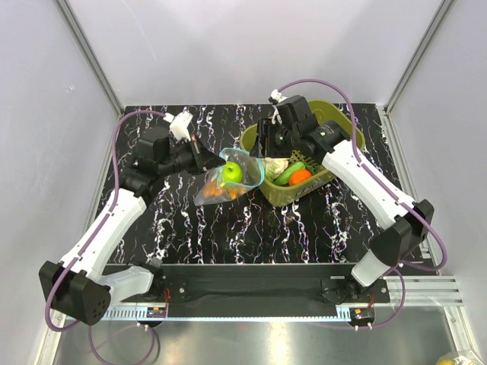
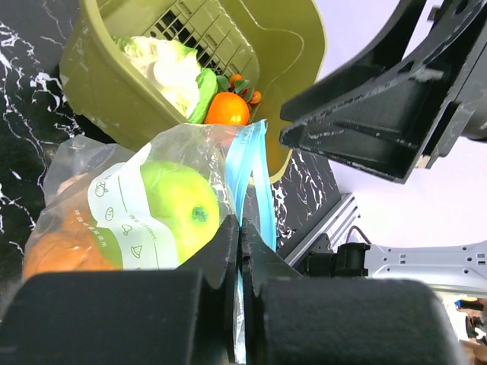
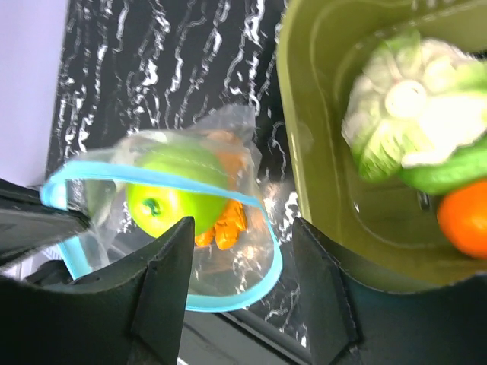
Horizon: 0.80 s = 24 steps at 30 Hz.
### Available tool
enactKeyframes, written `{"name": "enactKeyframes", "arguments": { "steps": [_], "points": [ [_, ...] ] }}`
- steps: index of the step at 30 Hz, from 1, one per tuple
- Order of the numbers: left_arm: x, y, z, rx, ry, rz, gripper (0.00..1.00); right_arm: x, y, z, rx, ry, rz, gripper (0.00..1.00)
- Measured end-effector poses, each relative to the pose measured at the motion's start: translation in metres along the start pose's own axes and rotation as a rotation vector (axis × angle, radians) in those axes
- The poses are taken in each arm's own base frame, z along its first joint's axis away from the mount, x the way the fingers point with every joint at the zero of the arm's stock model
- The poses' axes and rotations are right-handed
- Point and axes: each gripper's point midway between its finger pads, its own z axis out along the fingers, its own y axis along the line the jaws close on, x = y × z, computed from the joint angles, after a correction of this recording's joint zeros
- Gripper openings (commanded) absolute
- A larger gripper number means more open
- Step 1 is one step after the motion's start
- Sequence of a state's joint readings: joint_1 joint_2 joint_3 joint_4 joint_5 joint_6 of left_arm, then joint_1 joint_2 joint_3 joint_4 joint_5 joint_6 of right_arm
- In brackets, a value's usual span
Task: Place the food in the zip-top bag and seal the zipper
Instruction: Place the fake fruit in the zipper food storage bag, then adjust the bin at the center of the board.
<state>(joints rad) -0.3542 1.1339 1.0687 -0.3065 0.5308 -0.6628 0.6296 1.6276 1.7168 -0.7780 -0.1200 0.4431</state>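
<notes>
Left tool (image 2: 240, 228) pinches the zipper (image 2: 247, 171) of the zip-top bag (image 2: 72, 161); right tool (image 3: 242, 228) gapes above it.

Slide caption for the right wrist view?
Open right gripper near the open bag holding apple and carrot; cauliflower, cucumber, orange in tub.

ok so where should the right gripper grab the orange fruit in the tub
Probably straight down from above, pinching across its round middle: the orange fruit lies low in the green tub, cucumber close beside it, and the walls block sideways approaches.
</notes>
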Motion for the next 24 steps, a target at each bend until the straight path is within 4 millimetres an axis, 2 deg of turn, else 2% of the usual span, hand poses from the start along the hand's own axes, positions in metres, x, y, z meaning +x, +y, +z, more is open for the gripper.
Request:
{"name": "enactKeyframes", "arguments": {
  "steps": [4, 7, 11, 12, 13, 18, 20, 21, 22, 23, 24],
  "points": [
    [-0.002, -0.002, 0.000, 0.015, -0.003, 0.009, 0.00, 0.005, -0.007, -0.004, 0.040, 0.015, 0.007, 0.60],
    [-0.003, -0.002, -0.001, 0.018, -0.006, 0.010, 0.00, 0.011, -0.010, -0.001, 0.048, 0.039, 0.012, 0.54],
    [-0.006, 0.000, -0.002, 0.014, -0.013, 0.006, 0.00, 0.022, -0.013, 0.012, 0.052, 0.088, 0.019, 0.28],
    [-0.007, 0.001, -0.002, 0.013, -0.016, 0.006, 0.00, 0.025, -0.014, 0.016, 0.053, 0.103, 0.024, 0.15],
    [-0.008, 0.002, -0.003, 0.013, -0.018, 0.005, 0.00, 0.029, -0.015, 0.019, 0.053, 0.117, 0.023, 0.09],
    [-0.005, 0.010, -0.001, -0.003, -0.005, 0.018, 0.00, 0.033, -0.013, 0.033, 0.044, 0.167, 0.034, 0.00],
    [0.001, 0.019, 0.002, -0.030, 0.027, 0.030, 0.00, 0.025, -0.008, 0.039, 0.034, 0.169, 0.031, 0.00],
    [0.004, 0.025, 0.003, -0.051, 0.050, 0.034, 0.00, 0.019, -0.004, 0.043, 0.026, 0.166, 0.028, 0.04],
    [0.008, 0.032, 0.006, -0.073, 0.074, 0.038, 0.00, 0.013, -0.001, 0.046, 0.020, 0.160, 0.022, 0.32],
    [0.011, 0.038, 0.007, -0.092, 0.094, 0.041, 0.00, 0.009, 0.001, 0.050, 0.016, 0.162, 0.020, 0.49],
    [0.016, 0.047, 0.009, -0.122, 0.123, 0.045, 0.00, 0.006, 0.003, 0.053, 0.012, 0.161, 0.010, 0.58]
  ]
}}
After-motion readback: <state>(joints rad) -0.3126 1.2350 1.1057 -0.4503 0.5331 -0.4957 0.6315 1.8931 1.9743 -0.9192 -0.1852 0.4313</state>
